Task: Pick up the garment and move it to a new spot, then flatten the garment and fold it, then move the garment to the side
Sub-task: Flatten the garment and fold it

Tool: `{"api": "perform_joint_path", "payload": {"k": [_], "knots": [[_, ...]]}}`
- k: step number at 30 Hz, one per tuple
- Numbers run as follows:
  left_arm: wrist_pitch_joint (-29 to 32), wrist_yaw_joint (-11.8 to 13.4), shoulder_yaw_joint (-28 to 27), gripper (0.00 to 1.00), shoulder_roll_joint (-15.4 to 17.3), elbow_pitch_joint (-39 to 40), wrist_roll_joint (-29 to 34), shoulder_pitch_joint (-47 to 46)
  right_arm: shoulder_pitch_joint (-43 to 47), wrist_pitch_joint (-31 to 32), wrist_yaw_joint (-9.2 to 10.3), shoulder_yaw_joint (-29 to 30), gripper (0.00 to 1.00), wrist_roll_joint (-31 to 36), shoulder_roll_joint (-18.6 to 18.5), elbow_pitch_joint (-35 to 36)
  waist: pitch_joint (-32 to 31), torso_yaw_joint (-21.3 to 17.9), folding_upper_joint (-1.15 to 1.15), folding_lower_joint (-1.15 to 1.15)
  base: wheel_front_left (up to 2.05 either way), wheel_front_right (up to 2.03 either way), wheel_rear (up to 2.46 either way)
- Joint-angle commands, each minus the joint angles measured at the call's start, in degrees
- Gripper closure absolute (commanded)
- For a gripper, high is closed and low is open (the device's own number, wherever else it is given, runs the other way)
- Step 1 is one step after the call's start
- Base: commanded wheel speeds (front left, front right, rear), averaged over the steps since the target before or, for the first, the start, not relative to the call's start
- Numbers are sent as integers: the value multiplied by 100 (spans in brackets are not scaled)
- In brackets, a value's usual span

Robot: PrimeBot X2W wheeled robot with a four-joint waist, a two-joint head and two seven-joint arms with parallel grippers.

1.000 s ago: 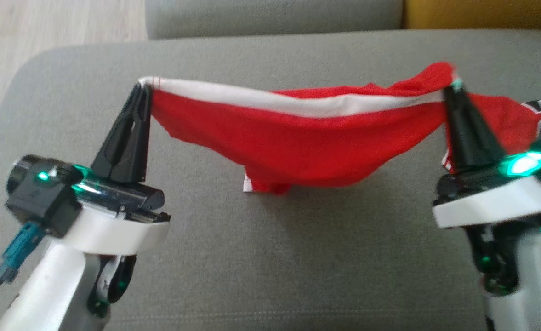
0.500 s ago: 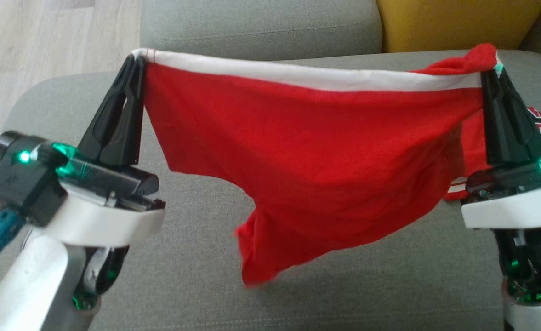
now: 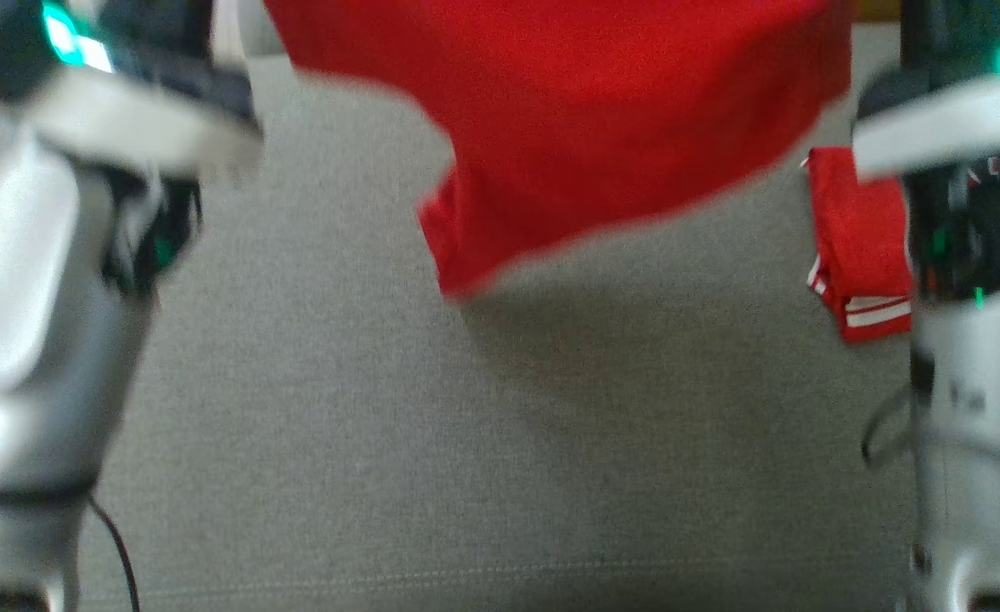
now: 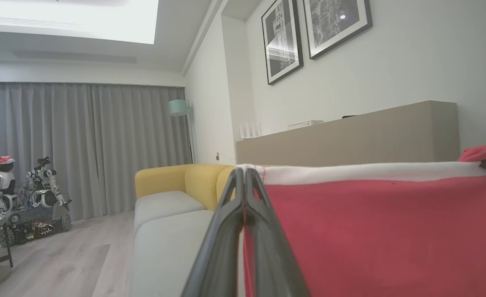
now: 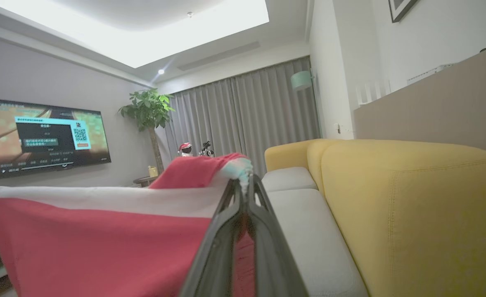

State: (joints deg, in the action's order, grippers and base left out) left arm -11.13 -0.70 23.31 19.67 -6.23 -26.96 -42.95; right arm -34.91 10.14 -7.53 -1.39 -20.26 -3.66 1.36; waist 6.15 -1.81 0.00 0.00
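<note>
The garment (image 3: 601, 127) is red cloth with a white band along its top edge, hanging stretched between my two grippers above the grey sofa seat (image 3: 466, 442). In the left wrist view my left gripper (image 4: 245, 173) is shut on the garment's (image 4: 371, 231) white-banded corner. In the right wrist view my right gripper (image 5: 243, 181) is shut on the opposite corner of the garment (image 5: 102, 247), where the red cloth bunches over its tips. A separate white-striped garment lies folded on the seat beside my right arm (image 3: 975, 382). The held garment's lowest point hangs just above the seat.
A yellow sofa section (image 5: 412, 206) adjoins grey cushions (image 4: 164, 235) beyond the garment. Wooden floor (image 4: 61, 264) lies to the left, with another robot (image 4: 28, 194) by the curtains. A television (image 5: 44, 136) and a plant (image 5: 148, 111) stand across the room.
Both arms have lifted the garment higher off the seat. In the head view its white band and my fingers have gone past the top edge. Both grips hold as before.
</note>
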Motion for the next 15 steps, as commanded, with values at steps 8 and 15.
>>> {"api": "perform_joint_path", "payload": {"k": [8, 15], "knots": [[-341, -370, -199, 100, -268, -2221, 343, -2528, -2611, -1149, 4, -383, 100, -718, 76, -2526, 699, 47, 0, 0, 0, 0, 0], [-384, -407, -470, 100, -786, -3859, 550, -3276, -3990, -2348, 4, -1101, 100, -1209, 78, -5273, 1066, 91, 0, 0, 0, 0, 0]]}}
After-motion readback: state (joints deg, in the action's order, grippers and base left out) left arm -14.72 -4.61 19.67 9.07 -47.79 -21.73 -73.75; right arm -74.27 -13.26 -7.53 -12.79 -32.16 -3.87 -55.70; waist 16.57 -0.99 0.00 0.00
